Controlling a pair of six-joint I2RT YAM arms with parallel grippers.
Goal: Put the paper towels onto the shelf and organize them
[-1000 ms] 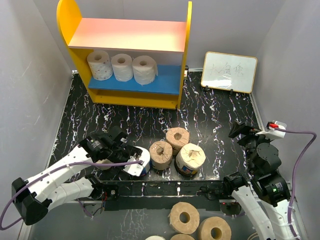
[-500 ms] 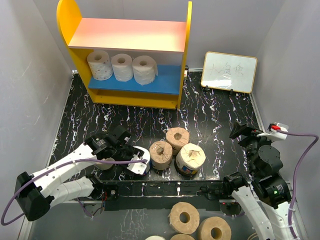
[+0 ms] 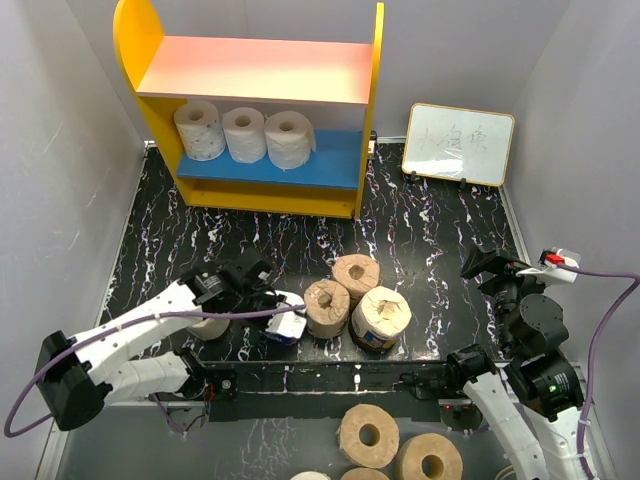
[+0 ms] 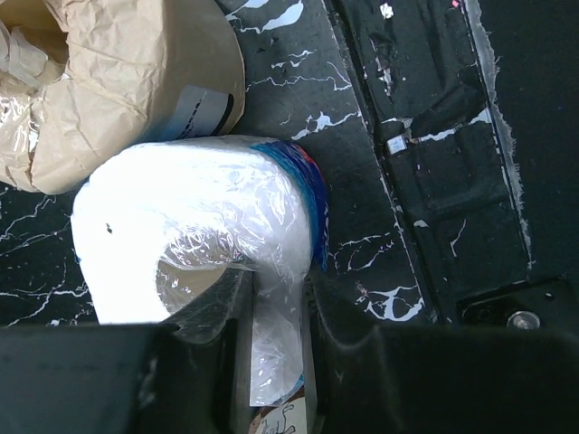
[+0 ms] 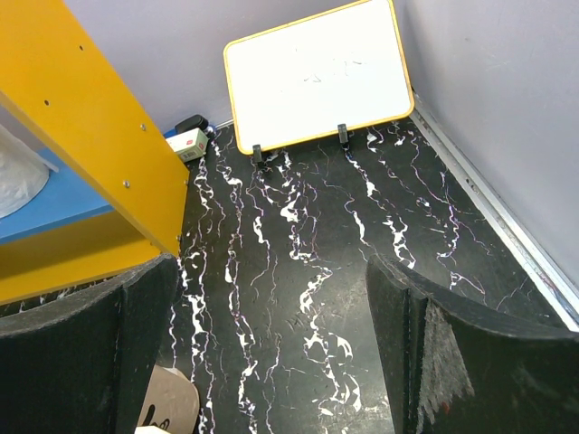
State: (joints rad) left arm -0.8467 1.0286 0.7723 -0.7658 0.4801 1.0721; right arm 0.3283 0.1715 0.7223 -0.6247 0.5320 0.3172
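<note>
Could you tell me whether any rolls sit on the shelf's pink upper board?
No, the pink upper board is bare; three white rolls stand on the blue lower board.

Left arm [image 3: 140, 335] stretched low, lower left; left gripper [image 3: 283, 315] pinching blue-wrapped roll [image 4: 181, 208]. Right gripper [image 3: 482, 263], right edge, raised, fingers spread.

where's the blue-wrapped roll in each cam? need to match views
Top external: blue-wrapped roll sits low, left of centre, just left of the tan rolls.
Left wrist: centre of frame, clear plastic with a blue edge.
Right wrist: not in it.
Landmark (top and left wrist only): the tan roll beside it, upper left in the left wrist view.
</note>
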